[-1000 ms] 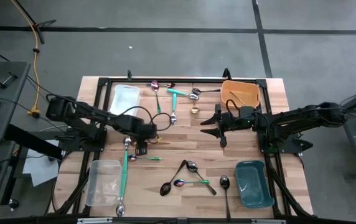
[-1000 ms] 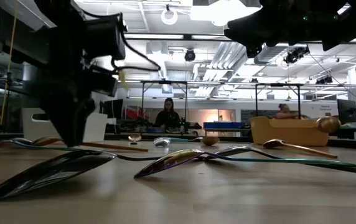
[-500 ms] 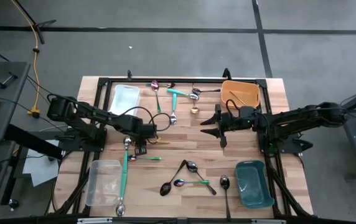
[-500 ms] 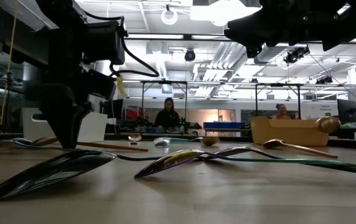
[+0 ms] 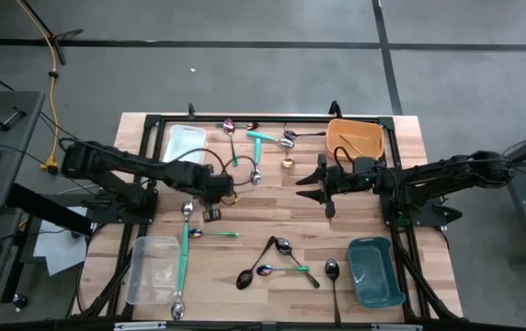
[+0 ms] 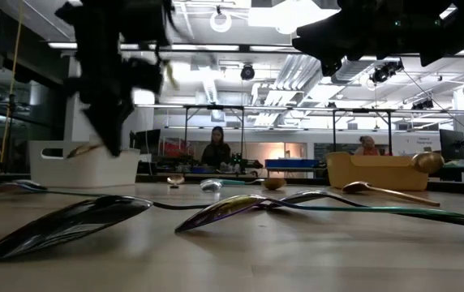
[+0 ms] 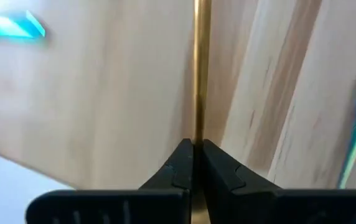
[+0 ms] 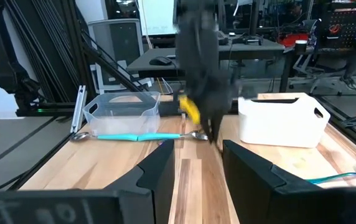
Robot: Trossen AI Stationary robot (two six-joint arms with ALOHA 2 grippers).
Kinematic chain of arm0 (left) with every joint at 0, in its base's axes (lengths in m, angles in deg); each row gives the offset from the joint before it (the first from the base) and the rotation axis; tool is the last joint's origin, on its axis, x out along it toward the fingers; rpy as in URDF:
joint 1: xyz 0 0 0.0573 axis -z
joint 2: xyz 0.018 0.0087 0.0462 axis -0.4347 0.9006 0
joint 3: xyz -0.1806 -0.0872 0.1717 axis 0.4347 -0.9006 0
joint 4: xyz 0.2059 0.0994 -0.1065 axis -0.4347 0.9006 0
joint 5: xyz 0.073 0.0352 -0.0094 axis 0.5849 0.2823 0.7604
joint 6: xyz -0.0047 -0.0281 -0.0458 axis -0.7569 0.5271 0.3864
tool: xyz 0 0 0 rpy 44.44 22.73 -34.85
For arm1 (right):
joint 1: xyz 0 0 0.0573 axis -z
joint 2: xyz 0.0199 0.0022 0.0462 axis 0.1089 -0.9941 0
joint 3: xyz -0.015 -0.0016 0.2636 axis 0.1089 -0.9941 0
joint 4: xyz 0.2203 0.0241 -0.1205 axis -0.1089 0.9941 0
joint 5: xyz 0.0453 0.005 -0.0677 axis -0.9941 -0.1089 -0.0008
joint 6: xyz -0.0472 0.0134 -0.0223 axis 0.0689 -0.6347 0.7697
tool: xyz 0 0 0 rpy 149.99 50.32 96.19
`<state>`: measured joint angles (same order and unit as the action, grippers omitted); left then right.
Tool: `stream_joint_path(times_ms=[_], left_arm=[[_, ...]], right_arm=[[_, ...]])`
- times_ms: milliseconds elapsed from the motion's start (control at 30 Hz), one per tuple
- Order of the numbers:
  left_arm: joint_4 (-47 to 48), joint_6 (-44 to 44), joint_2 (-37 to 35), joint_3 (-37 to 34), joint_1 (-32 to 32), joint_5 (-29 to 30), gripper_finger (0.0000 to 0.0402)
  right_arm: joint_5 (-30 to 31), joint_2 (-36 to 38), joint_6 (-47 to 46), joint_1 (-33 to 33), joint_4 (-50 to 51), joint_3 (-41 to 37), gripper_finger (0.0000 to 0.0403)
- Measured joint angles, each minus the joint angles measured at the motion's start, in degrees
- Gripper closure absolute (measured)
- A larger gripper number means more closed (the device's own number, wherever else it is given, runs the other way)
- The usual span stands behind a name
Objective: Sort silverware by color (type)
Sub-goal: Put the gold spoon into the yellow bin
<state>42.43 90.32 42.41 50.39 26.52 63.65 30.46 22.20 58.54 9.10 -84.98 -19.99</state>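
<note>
Left gripper (image 7: 193, 152) jaws clenched on slim gold metal spoon handle (image 7: 201, 68), worktop centre-left. Lift straight, keep grip firm, carry toward orange bin (image 5: 355, 138) at 1 o'clock. Right gripper (image 5: 323, 181) jaws parted, empty.

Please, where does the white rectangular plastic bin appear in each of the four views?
High view: the white rectangular plastic bin lies in the table's upper left part.
Low view: at the left, behind the dark arm.
Right wrist view: right of centre, on the wood.
Left wrist view: not clearly in it.
Shared landmark: the left tool, shut on a slim gold utensil; it shows near the bin in the other three views.
</note>
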Motion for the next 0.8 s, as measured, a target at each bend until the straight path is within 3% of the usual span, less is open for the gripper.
stream_joint_path(times_ms=[233, 367, 800], left_arm=[[-11.7, 0.26, -10.23, 0.03, 1.72, 8.14, 0.0396], [-24.75, -2.74, -13.25, -1.36, 3.75, 11.01, 0.0396], [-78.3, -4.5, -12.03, -23.65, 4.45, 7.65, 0.0396]], right_arm=[[0.02, 0.0, -2.89, 0.0, 0.02, 0.0, 0.0274], [0.2, -0.55, -6.06, 0.0, -1.35, 0.02, 0.0274], [0.56, -16.61, -6.01, 0.0, -20.71, 2.58, 0.0274]])
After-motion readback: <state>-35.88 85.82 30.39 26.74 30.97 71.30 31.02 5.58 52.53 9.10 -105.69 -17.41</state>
